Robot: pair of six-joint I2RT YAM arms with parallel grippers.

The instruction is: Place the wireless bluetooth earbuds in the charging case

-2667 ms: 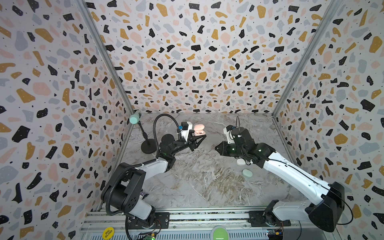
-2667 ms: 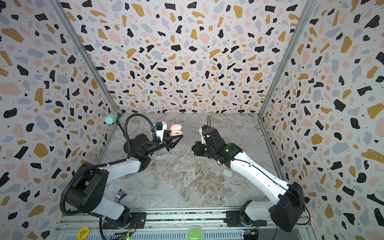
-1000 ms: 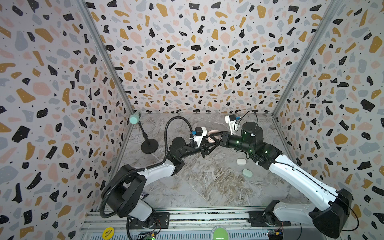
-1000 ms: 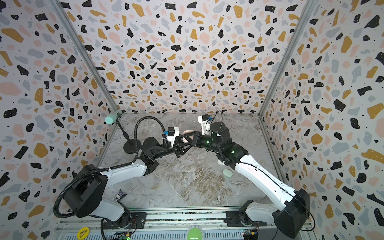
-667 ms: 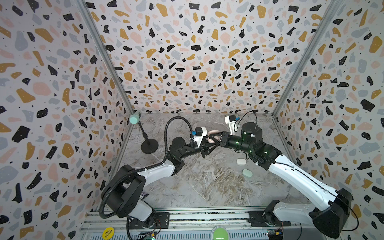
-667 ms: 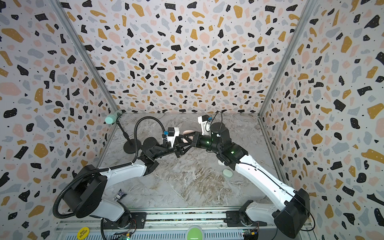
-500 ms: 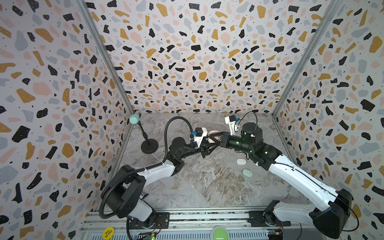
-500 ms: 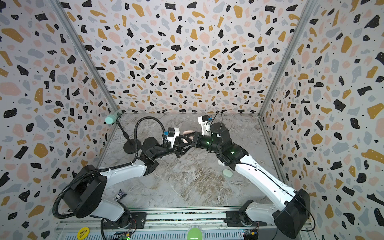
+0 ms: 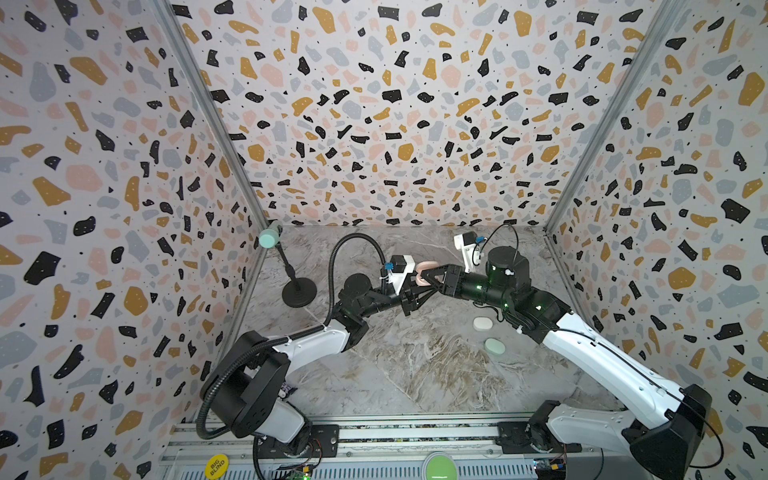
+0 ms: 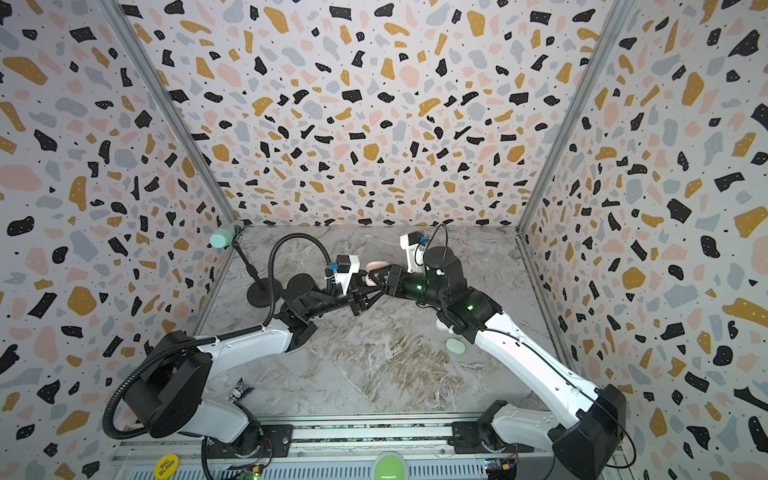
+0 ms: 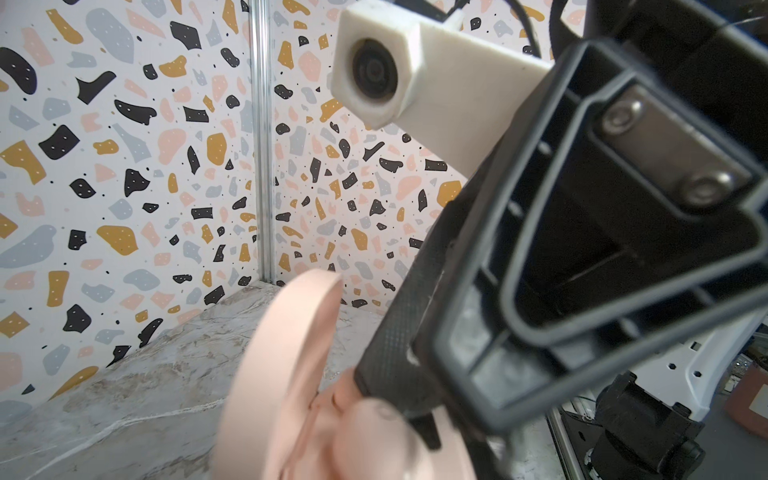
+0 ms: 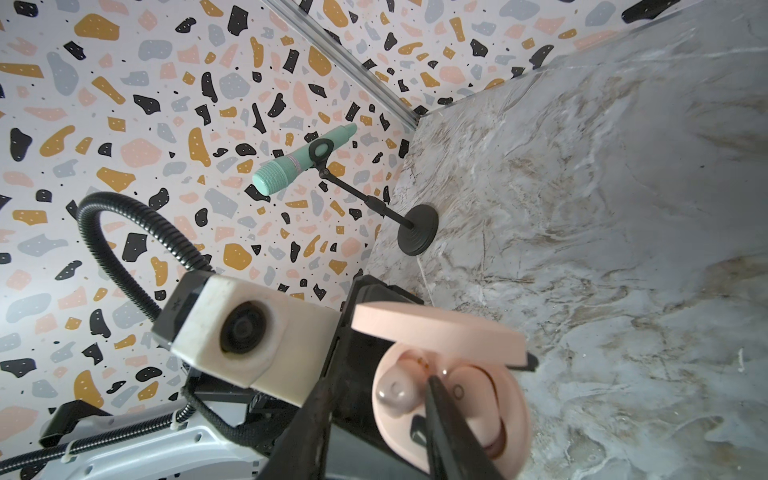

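The left gripper (image 9: 419, 291) is clamped on the pink charging case (image 9: 424, 272) and holds it in the air above the marble worktop (image 9: 395, 374), at about 12 o'clock from the worktop's middle in both top views. The right gripper (image 9: 428, 277) reaches in from 3 o'clock and meets the case nose to nose with the left one.

In the right wrist view the case's lid (image 12: 436, 332) stands open, hinged up over the base. 2 pink earbuds (image 12: 392, 392) lie side by side in the base. The rounder one sits proud of its well, and I cannot tell whether it is pressed fully home. The other (image 12: 467, 392) lies lower and looks seated. The right gripper's jaws are parted. 1 dark finger (image 12: 442, 419) runs between the 2 buds with its tip near the hinge, the second finger stands off to the far side of the rounder bud, and nothing is pinched between them.

In the left wrist view the case is a pink blur, with the right gripper's black frame close against it.

On the worktop, a closed white case (image 9: 482, 323) lies at 3 o'clock from the middle and a closed mint case (image 9: 494, 345) just beside it at 4 o'clock, both near the right arm. A mint microphone (image 9: 270, 239) on a black stand (image 9: 299, 293) occupies 10 o'clock.
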